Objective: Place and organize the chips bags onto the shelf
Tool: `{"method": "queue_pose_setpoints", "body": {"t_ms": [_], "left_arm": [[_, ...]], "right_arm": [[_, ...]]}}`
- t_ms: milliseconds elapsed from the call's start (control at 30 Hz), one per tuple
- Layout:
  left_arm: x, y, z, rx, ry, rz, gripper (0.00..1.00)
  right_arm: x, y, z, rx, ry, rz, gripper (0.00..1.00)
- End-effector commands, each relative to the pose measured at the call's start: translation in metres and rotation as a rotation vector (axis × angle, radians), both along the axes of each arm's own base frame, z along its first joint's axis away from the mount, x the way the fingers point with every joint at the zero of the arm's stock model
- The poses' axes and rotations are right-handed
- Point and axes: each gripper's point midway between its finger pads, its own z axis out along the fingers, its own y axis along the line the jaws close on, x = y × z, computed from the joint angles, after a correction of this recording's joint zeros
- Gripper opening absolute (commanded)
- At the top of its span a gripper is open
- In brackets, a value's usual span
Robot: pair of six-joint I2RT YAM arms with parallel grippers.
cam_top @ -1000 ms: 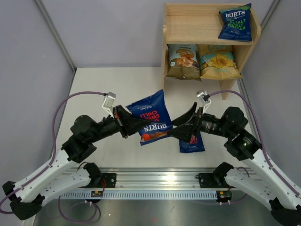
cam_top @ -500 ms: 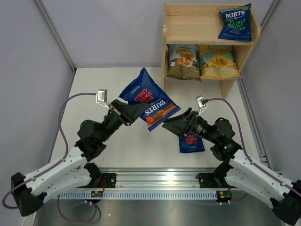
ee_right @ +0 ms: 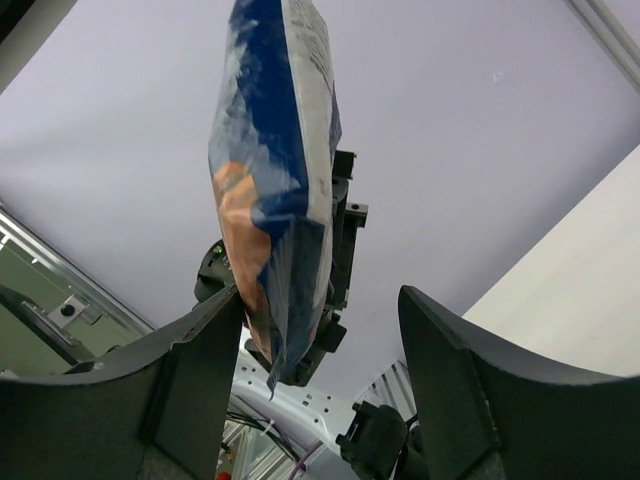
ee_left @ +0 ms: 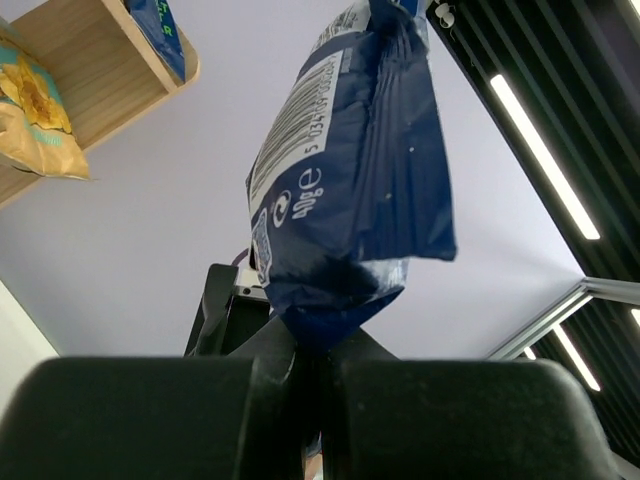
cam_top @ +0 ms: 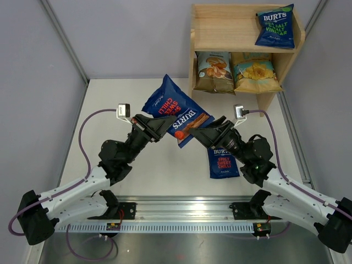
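**Handover of a chips bag above the table.** A small dark-blue crinkly "BURTS" chips bag (cam_top: 179,113) is being held aloft over the middle of the white table (cam_top: 121,93). It is being pinched at one edge by the left gripper (cam_top: 160,125), whose jaws are being pressed tight on the foil. The right gripper (cam_top: 208,136) is being presented at the bag's opposite edge. Its jaws are closing but still well apart, with the bag hanging between them, nearer one finger, and no grip is being shown there.

A second dark-blue bag (cam_top: 223,163) is lying flat on the table beneath the right arm. On the two-tier light wooden shelf (cam_top: 220,33) at the far right, three bags are being displayed upright. A third dark-blue bag (cam_top: 275,26) is at the right of the upper tier, with room being left beside it. A tan-and-teal bag (cam_top: 214,71) and a light-blue-and-olive bag (cam_top: 256,71) are side by side on the lower tier.

Three of five bags are judged placed, with two left. Both arms are being stretched forward and inward, wrists converging on the raised bag.
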Motion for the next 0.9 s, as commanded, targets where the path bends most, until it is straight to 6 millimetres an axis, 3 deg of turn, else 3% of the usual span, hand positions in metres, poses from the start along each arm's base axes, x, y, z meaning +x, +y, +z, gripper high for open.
{"method": "queue_pose_setpoints", "body": {"t_ms": [0, 133, 233, 467, 533, 567, 667, 700, 767, 800, 833, 867], "left_arm": [[-0.004, 0.009, 0.015, -0.077, -0.024, 0.008, 0.01], [-0.002, 0.001, 0.01, -0.028, -0.006, -0.003, 0.01], [0.001, -0.004, 0.005, 0.01, 0.012, -0.01, 0.0], [0.001, 0.0, 0.006, 0.024, 0.017, 0.01, 0.08], [0.002, 0.004, 0.007, 0.026, 0.018, 0.028, 0.2], [0.002, 0.004, 0.005, 0.042, 0.021, 0.036, 0.42], [0.004, 0.012, 0.006, 0.069, 0.02, 0.086, 0.74], [0.007, 0.014, -0.002, 0.112, 0.049, 0.104, 0.88], [0.011, 0.03, -0.001, 0.154, 0.057, 0.192, 0.99], [0.016, 0.032, -0.021, 0.237, 0.107, 0.222, 0.99], [0.022, 0.043, -0.02, 0.267, 0.115, 0.29, 0.99], [0.021, 0.052, -0.033, 0.332, 0.148, 0.32, 0.99]], "right_arm": [[0.004, -0.011, 0.04, 0.092, -0.073, -0.071, 0.7], [0.005, -0.004, 0.041, 0.046, -0.082, -0.06, 0.67], [0.006, -0.004, 0.037, 0.029, -0.084, -0.07, 0.52], [0.002, -0.003, 0.027, -0.04, -0.064, -0.059, 0.36], [0.004, -0.005, 0.024, -0.053, -0.053, -0.07, 0.31], [0.004, -0.005, 0.023, -0.056, -0.051, -0.073, 0.25], [0.01, -0.009, 0.018, -0.085, -0.013, -0.113, 0.24], [0.014, -0.012, 0.02, -0.084, -0.001, -0.138, 0.23], [0.023, -0.015, 0.01, -0.115, 0.051, -0.182, 0.23], [0.03, -0.021, 0.013, -0.108, 0.077, -0.226, 0.22], [0.037, -0.024, 0.006, -0.125, 0.117, -0.265, 0.22], [0.041, -0.027, 0.007, -0.121, 0.135, -0.287, 0.21]]}}
